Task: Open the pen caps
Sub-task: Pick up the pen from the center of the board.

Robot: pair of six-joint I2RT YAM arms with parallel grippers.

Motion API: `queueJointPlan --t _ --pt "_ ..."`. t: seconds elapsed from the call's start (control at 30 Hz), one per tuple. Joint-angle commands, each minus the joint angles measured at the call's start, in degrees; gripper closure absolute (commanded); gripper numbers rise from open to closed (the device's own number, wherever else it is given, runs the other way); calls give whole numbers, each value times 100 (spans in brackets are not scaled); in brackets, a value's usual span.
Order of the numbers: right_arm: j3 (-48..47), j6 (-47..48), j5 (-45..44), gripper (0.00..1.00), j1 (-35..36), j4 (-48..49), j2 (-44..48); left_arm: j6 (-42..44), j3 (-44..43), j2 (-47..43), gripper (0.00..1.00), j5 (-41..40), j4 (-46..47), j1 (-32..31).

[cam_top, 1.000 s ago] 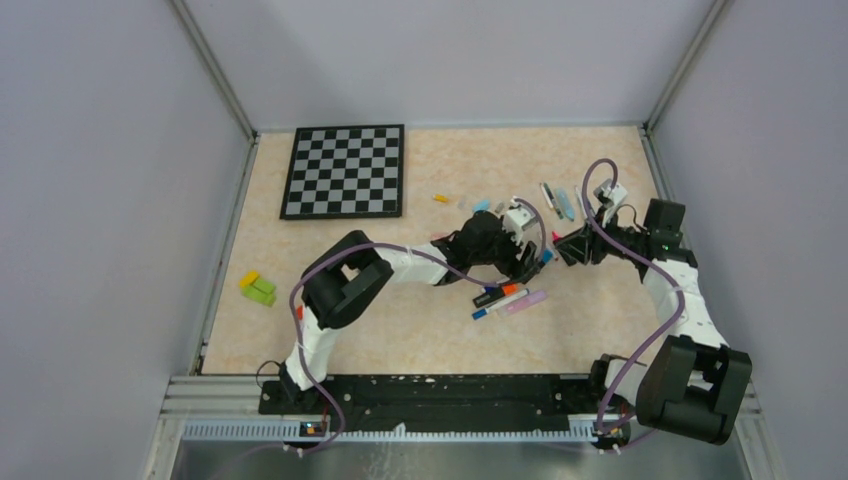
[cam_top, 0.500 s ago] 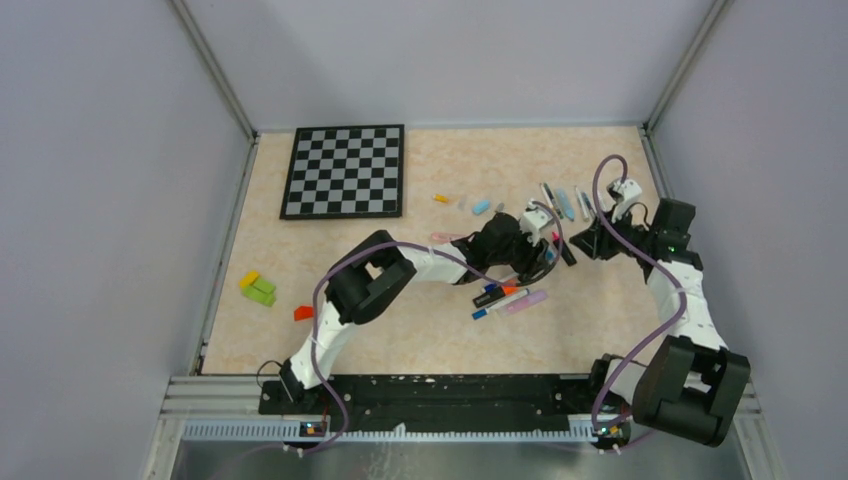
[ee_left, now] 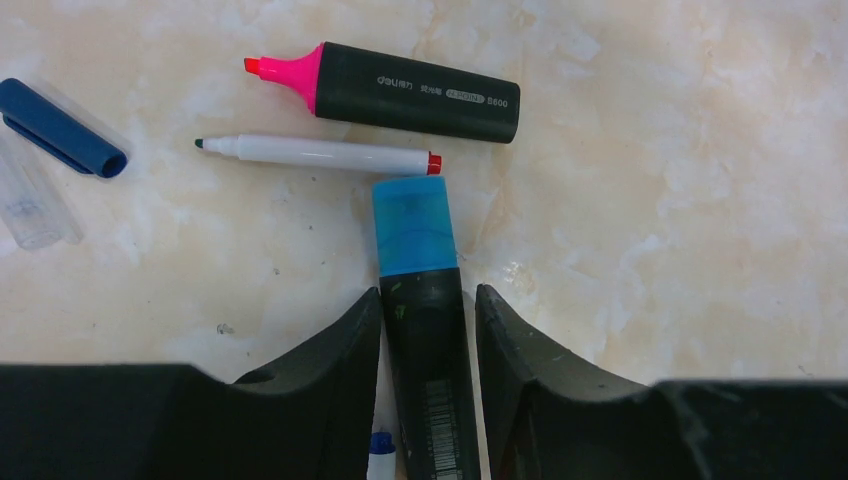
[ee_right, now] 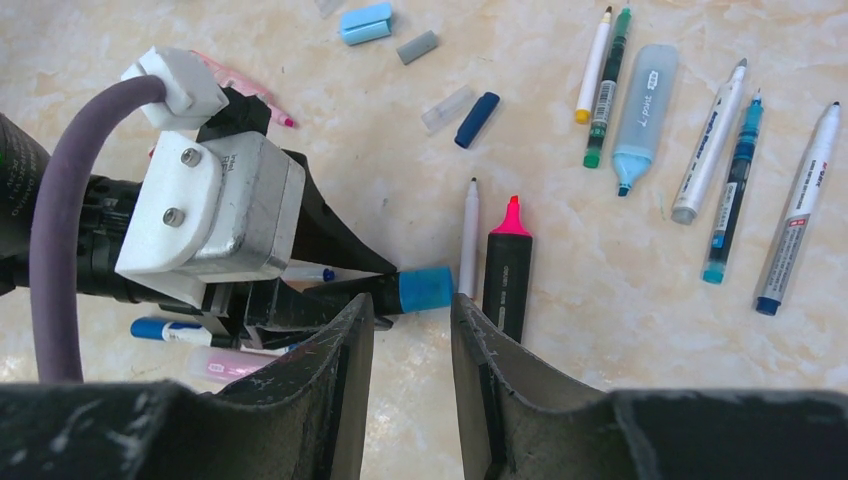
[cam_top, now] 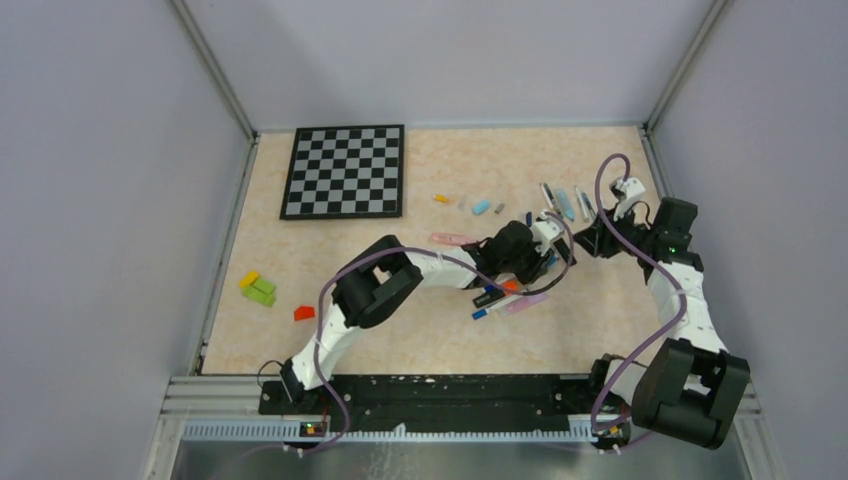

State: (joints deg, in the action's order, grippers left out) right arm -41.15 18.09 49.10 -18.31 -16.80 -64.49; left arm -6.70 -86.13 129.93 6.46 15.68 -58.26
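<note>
Over on the right half of the table (cam_top: 420, 330), the one to watch is the light blue cap (ee_left: 414, 225). It's sitting on the end of a thick black marker (ee_left: 432, 390) that lies flat. Left gripper (ee_left: 428, 293) has a finger on either side of the marker's barrel, just behind the cap. One finger looks like it touches and the other shows a sliver of gap, so honestly can't tell if it's actually clamped. Right gripper (ee_right: 412, 300) hangs close by with its jaws partway apart and nothing gripped. In its own camera the blue cap shows in the gap at its tips.

The cap's end is right up against a thin white pen (ee_left: 320, 154) lying crosswise. Just past that is an uncapped pink highlighter (ee_left: 400, 88). A loose dark blue cap (ee_left: 60, 128) and a clear cap (ee_left: 30, 200) lie off to one side. Further right is a row of pens (ee_right: 712, 140) with their tips showing. The chessboard (cam_top: 345, 170) is well apart, at the far left.
</note>
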Motion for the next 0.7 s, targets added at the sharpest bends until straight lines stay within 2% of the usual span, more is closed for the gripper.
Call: queueJointPlan --t 0.0,0.2,0.37,0.6,0.67 --pt "-166 -51 11 66 -85 191 173 239 -212 61 57 -308 -171 -86" --pt "-157 -51 42 66 -85 200 163 487 -277 101 55 -592 -416 -192" --pt "-157 -51 97 66 -88 195 164 807 -326 103 55 -1173 -680 -301" --pt "-157 -51 124 66 -94 213 159 1025 -239 68 63 -1468 -747 -405" --pt "-153 -51 134 66 -94 216 152 1009 -221 60 70 -1428 -733 -410"
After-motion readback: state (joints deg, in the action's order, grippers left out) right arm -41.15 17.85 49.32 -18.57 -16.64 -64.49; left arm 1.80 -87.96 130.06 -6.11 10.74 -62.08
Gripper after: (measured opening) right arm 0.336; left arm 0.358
